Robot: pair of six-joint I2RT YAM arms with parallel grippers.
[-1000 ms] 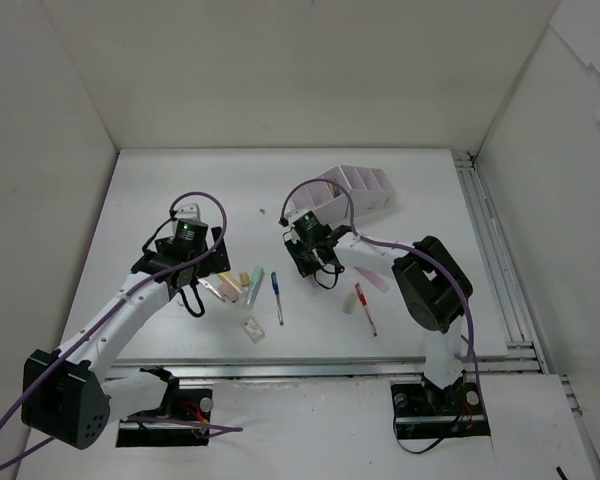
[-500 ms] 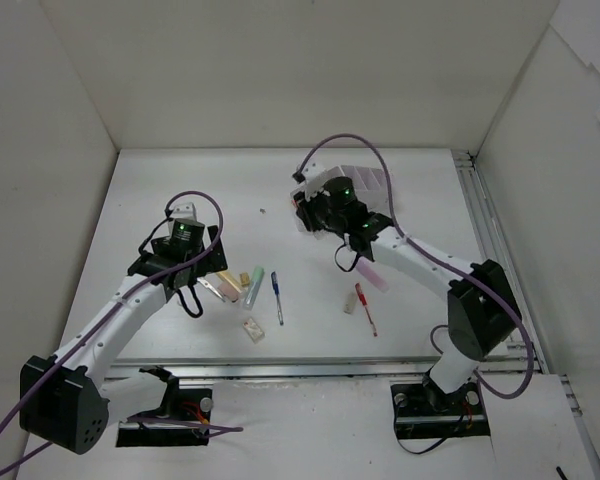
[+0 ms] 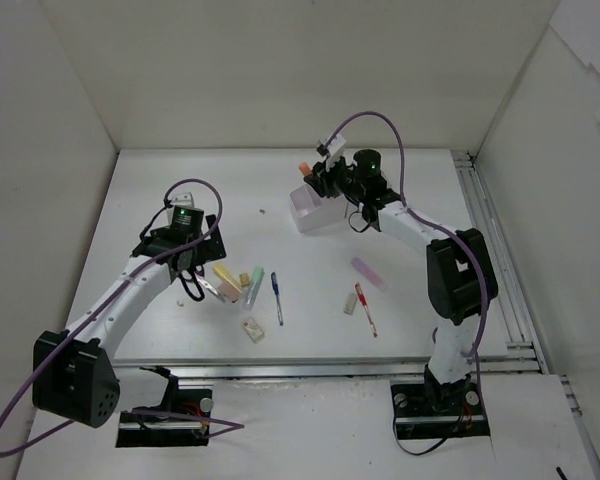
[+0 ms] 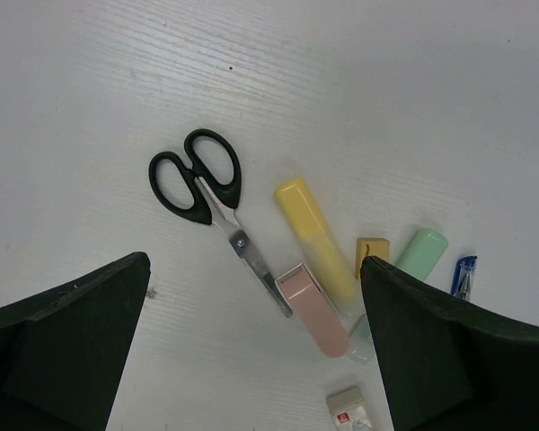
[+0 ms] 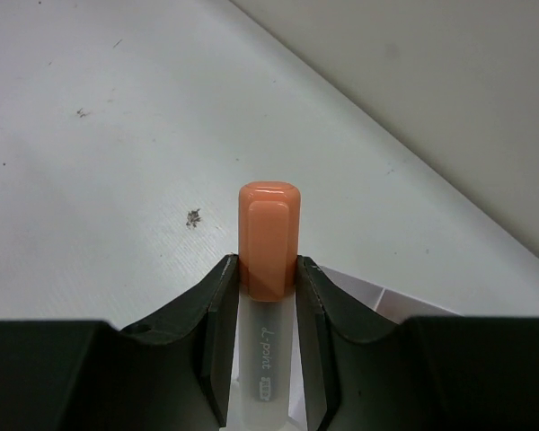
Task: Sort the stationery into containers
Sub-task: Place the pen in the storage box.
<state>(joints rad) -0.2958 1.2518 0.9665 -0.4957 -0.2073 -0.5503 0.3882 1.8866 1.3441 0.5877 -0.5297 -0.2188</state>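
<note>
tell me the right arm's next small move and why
Probably lower the orange-capped marker into the organizer, then open. The right gripper is clamped on it, cap up, and the organizer's white edge shows just beneath in the wrist view.

Scissors (image 4: pixel 198 187) L of markers (image 4: pixel 316 238), pen (image 3: pixel 277 297) R of them, organizer (image 3: pixel 315 212) back R

orange-capped marker (image 5: pixel 268 238), black-handled scissors (image 4: pixel 198 180), yellow highlighter (image 4: pixel 314 238)

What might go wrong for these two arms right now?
The right gripper pinches the orange-capped marker near its cap; it might slip, or drop outside the organizer. The open left gripper hangs over scissors lying close against a pink stapler; grabbing one may knock the other.
</note>
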